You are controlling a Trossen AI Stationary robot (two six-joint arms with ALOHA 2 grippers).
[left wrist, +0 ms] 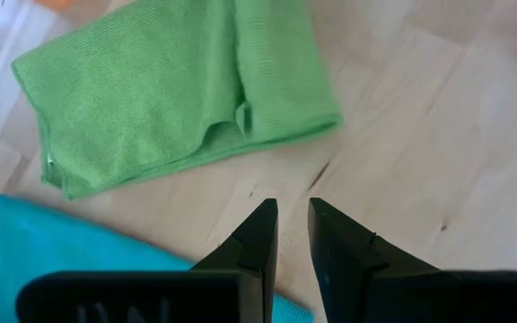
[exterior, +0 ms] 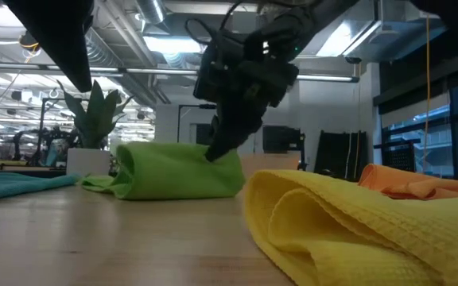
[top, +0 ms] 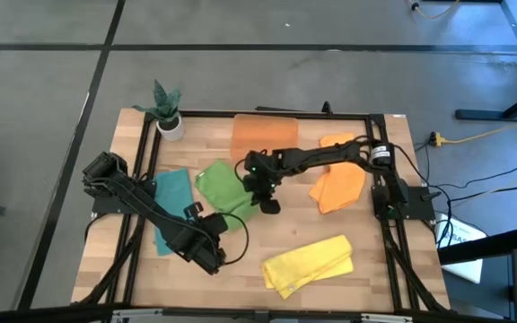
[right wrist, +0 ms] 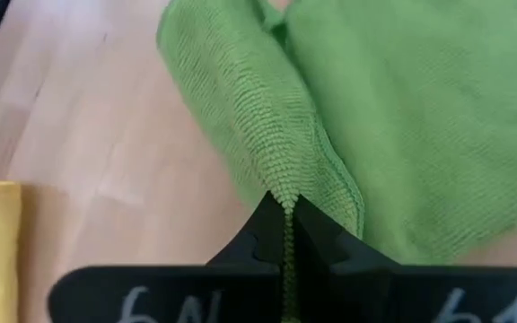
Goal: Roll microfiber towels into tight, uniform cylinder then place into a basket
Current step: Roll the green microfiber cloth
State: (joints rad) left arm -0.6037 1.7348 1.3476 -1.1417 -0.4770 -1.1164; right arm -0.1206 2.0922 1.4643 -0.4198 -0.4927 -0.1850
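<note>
The right gripper (right wrist: 285, 205) is closed on an edge of the pinched towel (top: 223, 187). The rest of that towel spreads on the table (top: 393, 260) ahead of the fingertips. The basket (top: 265, 136) lies beyond it, with the plant pot (top: 170, 126) further to the side. The loose towel (top: 311, 263) lies to one side of these fingers. The towel pair (top: 339, 184) lies beside the right arm. The left gripper (left wrist: 290, 215), its fingers slightly parted, stands over bare table. The flat towel (left wrist: 52, 242) lies just beside these fingers, and the pinched towel lies ahead of them.
</note>
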